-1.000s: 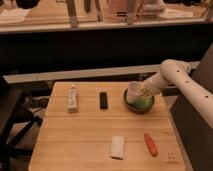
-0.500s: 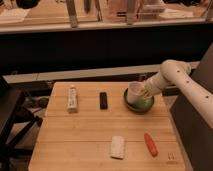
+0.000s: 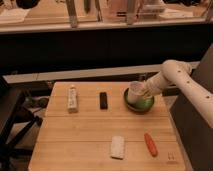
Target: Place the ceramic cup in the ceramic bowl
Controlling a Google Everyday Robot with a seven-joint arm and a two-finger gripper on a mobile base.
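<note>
Small glossy white ceramic cup [image 3: 135, 93] sits inside the round green glossy ceramic bowl [image 3: 140, 105], near the far right corner of the wooden table [image 3: 90, 131]. Gripper [image 3: 145, 91] is against the cup's right side; clamped or released, can't tell.

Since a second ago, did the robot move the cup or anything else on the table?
Nothing moved that I can see. The gripper is at the white cup, which is in the mouth of the green bowl, same as before. The tube, the black bar, the white block and the orange stick stayed put too.
</note>
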